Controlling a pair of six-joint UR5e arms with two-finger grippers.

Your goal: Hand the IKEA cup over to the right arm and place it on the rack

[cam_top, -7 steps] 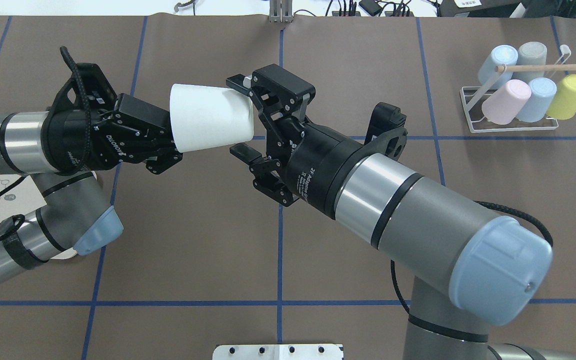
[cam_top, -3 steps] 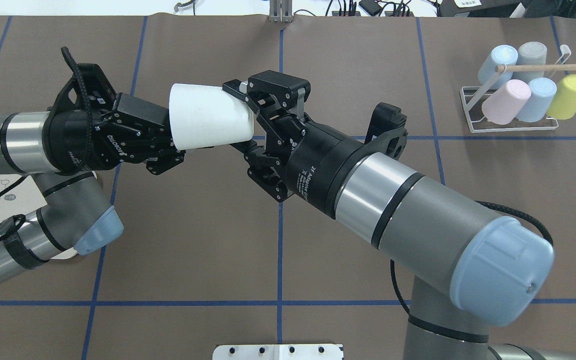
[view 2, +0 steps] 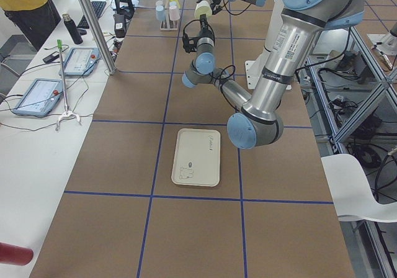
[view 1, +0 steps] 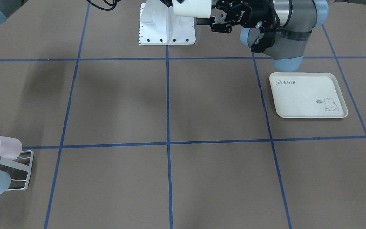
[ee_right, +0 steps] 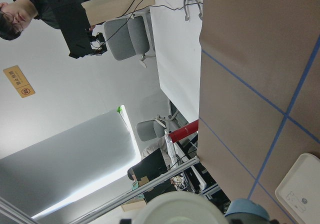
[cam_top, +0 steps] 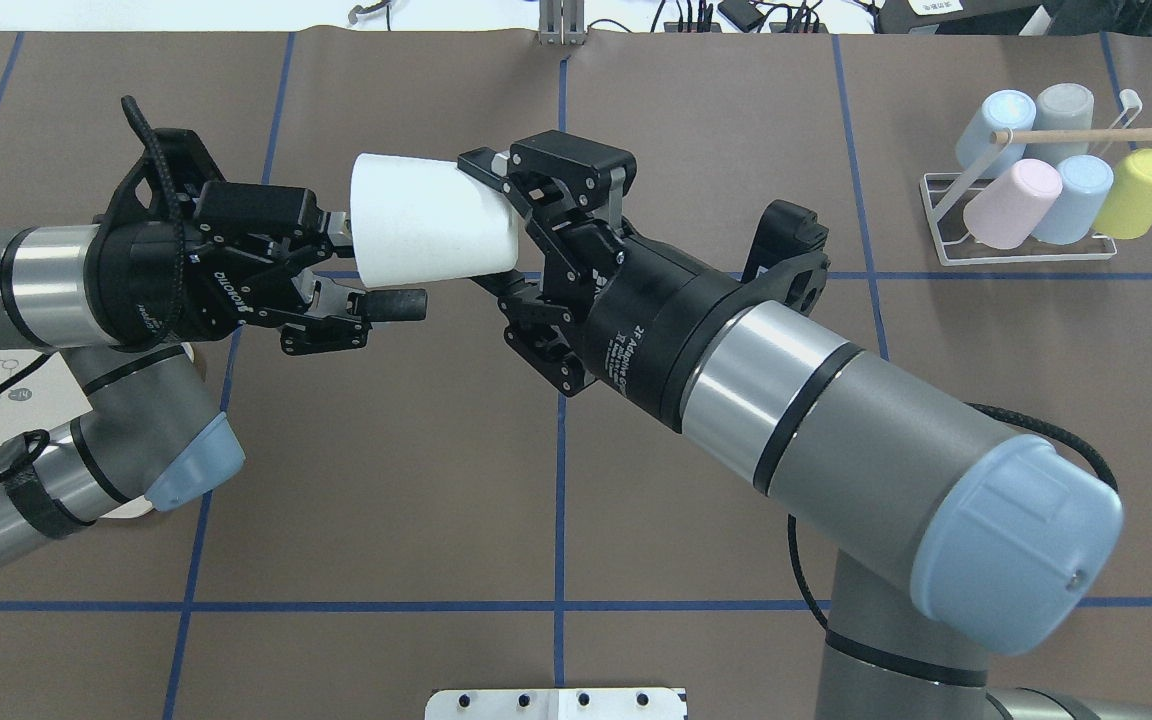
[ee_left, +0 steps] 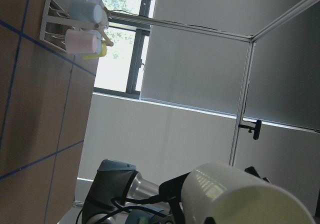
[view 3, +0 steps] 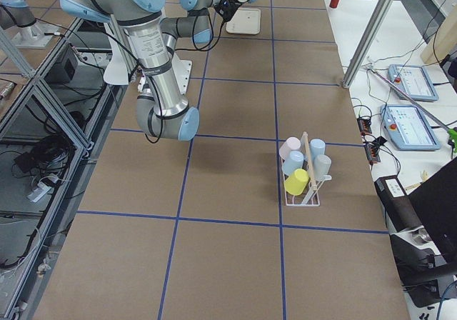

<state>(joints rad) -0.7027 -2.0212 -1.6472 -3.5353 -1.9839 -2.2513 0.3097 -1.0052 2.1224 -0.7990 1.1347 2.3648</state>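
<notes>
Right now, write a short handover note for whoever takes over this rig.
Left gripper: open, fingers spread at the wide end of the white cup.
Right gripper: shut on the cup's narrow end, holding it in the air above mid-table.
Rack: far corner on the robot's right, five cups on it.
Done: the right arm has the cup.
Left to do: clear the left arm, carry the cup over, place it on the rack.

- A brown paper-covered desk (view 1: 214,101) is marked with a grid of blue tape lines (view 1: 167,105).
- A cream rectangular tray with a rabbit drawing (view 1: 303,95) lies flat on it.
- A pink plastic cup (cam_top: 1011,203), a yellow plastic cup (cam_top: 1144,192) and a grey plastic cup (cam_top: 1064,115) stand tilted near the desk's far right corner.
- A grey tablet (view 2: 38,97) lies on a white side table (view 2: 25,141).
</notes>
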